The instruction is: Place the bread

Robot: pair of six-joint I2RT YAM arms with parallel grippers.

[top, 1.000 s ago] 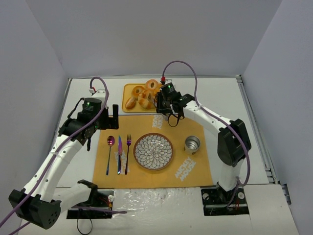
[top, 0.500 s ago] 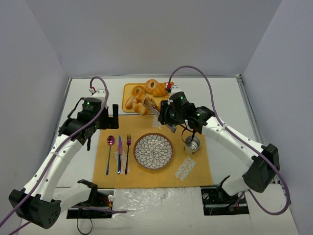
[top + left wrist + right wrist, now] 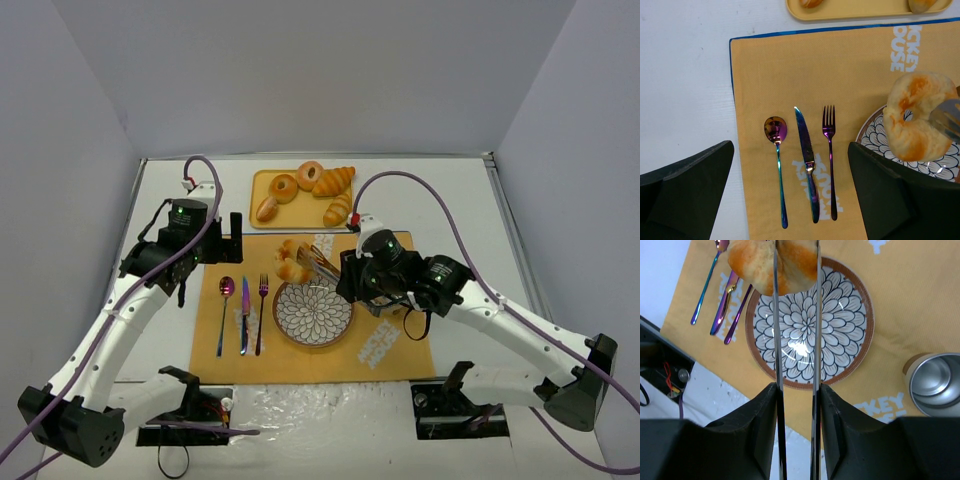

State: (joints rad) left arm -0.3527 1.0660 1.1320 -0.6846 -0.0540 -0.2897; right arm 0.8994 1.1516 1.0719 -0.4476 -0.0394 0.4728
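Bread [image 3: 294,263] now over plate [image 3: 322,318]

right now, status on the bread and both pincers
Left pincer open, hovering over the cutlery. Right pincer shut on tongs, tongs clamping bread above the plate edge. Plate bare, nothing blocking.
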